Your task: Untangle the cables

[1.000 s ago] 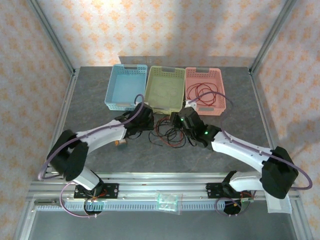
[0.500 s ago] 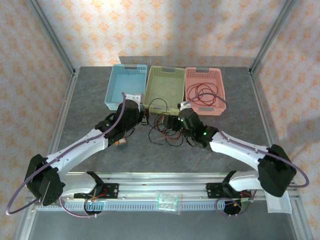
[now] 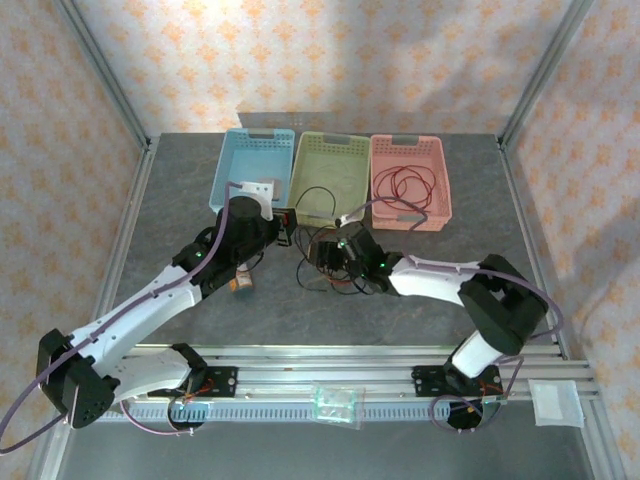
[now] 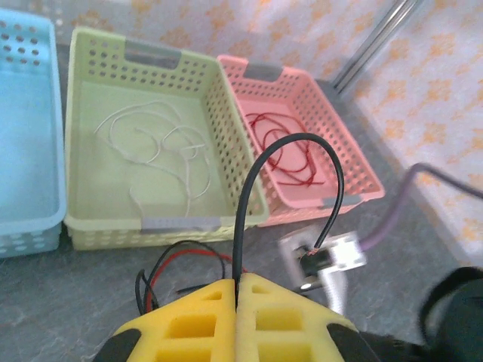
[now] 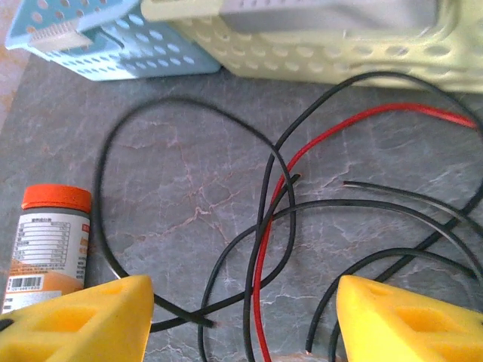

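just before the green basket [image 4: 151, 53], thin glossy black and red cables [image 3: 338, 268] lie tangled on the marbled tabletop [image 5: 189, 188], the right gripper [image 5: 241, 320] spread over them; the left gripper [image 4: 236, 286] pinches a springy black loop [image 4: 296, 136]. sorted already: a pale cable [image 4: 162, 147] inside the basket, a red cable [image 4: 283, 147] in the pink basket [image 4: 264, 72] beside it.

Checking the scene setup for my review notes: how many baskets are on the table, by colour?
Blue basket: 1
Green basket: 1
Pink basket: 1
Total: 3
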